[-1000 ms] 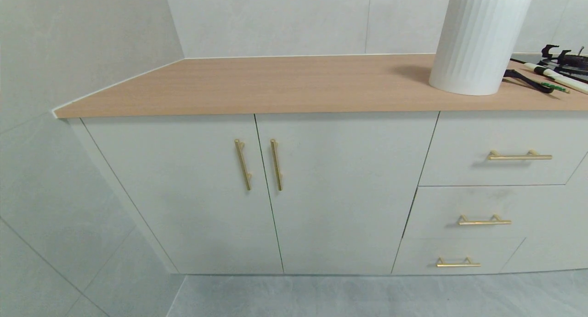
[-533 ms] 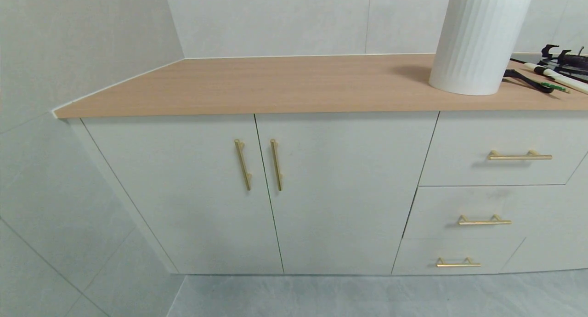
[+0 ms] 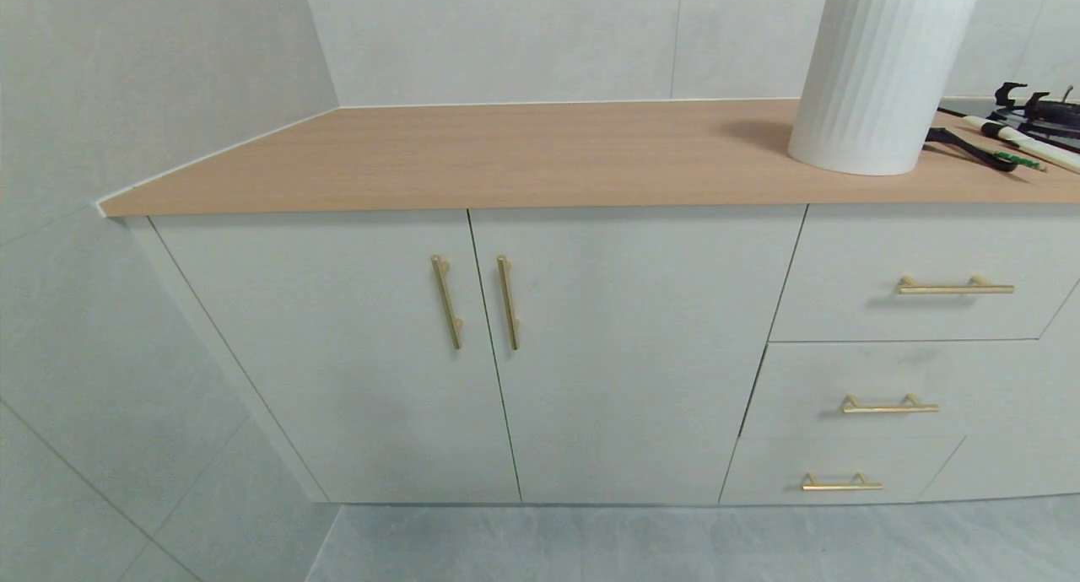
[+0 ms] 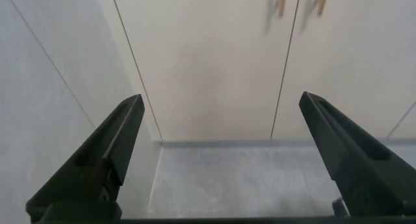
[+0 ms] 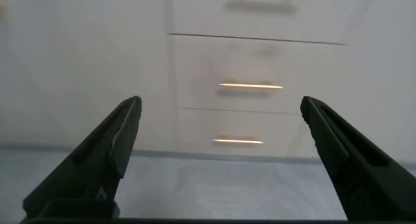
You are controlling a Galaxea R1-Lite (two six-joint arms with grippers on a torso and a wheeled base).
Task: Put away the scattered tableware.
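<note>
Pale grey tiles cover the wall [image 3: 506, 34] and floor [image 3: 675, 540] around a white cabinet topped by a wood-grain table [image 3: 506, 156]. Near the table's right end stands a tall white ribbed container [image 3: 877, 76]. Just beyond it, at the right edge, lies the scattered tableware [image 3: 1004, 148]: a few long utensils lying flat, one black-handled and one white-handled, their far ends cut off by the view's edge. Under the table's left and middle stretch is a pair of double doors [image 3: 489, 354], and under its right end a stack of three drawers [image 3: 920, 270]. All are closed.

The left hand [image 4: 221, 100] hangs low before the foot of the double doors, fingers spread wide and holding nothing. The right hand [image 5: 221, 100] is likewise released and empty, low in front of the lower drawers.

By my reading the task is at its very start, in the approach step. Nothing is gripped, and the utensils lie well apart from both hands, up on the table and out to the right. The next move probably calls for bringing the robot toward the table's right end. An arm, likely the right one, would then need to rise above the table so its hand can come down over one utensil's handle. The ribbed container looks a likely place for the utensils, though a drawer could serve too; I cannot tell which is meant.
</note>
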